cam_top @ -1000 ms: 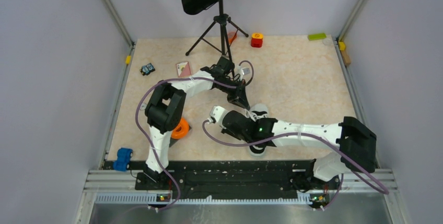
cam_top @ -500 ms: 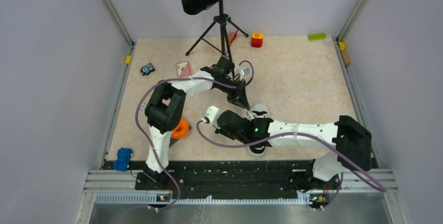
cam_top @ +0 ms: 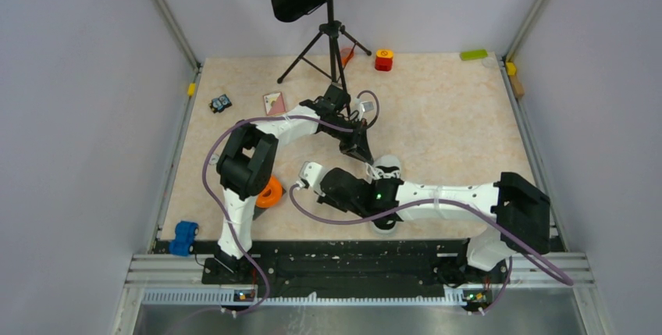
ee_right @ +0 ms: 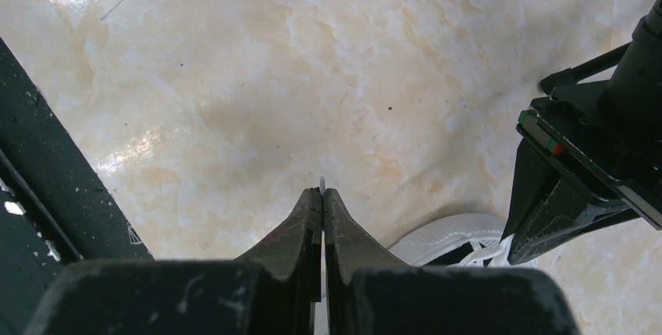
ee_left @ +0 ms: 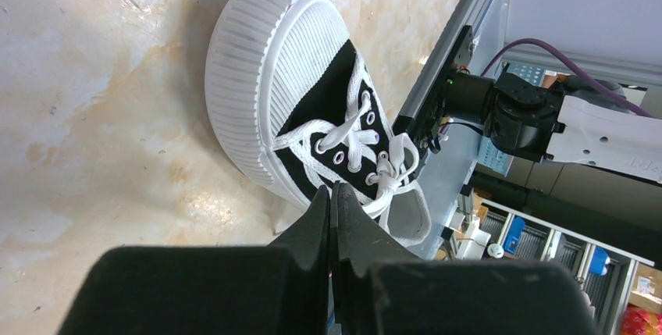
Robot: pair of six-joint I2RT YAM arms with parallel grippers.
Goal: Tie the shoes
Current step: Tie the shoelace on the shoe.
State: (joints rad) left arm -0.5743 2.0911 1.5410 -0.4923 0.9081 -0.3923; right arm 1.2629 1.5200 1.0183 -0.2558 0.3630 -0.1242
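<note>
The right arm [cam_top: 445, 194] has swung a little to the left; the left arm [cam_top: 289, 126] has not moved. On the big table [cam_top: 437, 108], the black and white shoe [ee_left: 312, 108] sits near the front middle, partly under the right arm. The left claw [ee_left: 331, 190] is squeezed shut, its tips right by the white laces [ee_left: 355, 147]. The right claw [ee_right: 322, 194] is squeezed shut on a thin white lace end [ee_right: 322, 182].

top: high at the near edge, looking down on the whole surface [cam_top: 437, 108] | left wrist: close above sneaker [ee_left: 281, 77] | right wrist: low over surface, shares sneaker toe
</note>
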